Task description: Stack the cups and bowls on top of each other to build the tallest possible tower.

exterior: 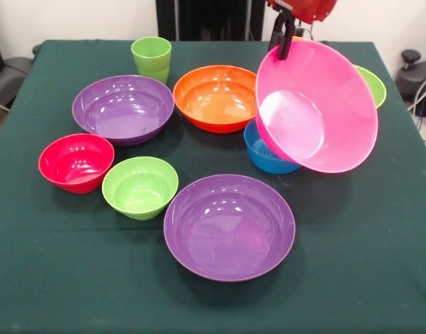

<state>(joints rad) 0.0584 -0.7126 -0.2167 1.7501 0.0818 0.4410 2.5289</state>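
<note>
Red bowl (76,162): far left of the orange bowl (216,98), nearer the camera, empty.
Small lime bowl (140,186): just right of the red one, empty.
Purple bowl (123,108): just left of the orange bowl, empty.
Green cup (152,59): behind, left of the orange bowl, upright.
Front purple bowl (229,226): well in front of the orange bowl, empty.
Blue bowl (269,154): right-front of the orange bowl, partly hidden.
Pink bowl (316,106): right of the orange bowl, lifted, tilted toward the camera, empty.
Gripper (284,43): fingers clamped on the pink rim.
Large lime bowl (372,85): behind the pink bowl, mostly hidden.

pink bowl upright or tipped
Tipped: the pink bowl hangs from the gripper by its rim, its opening facing the camera.
</note>
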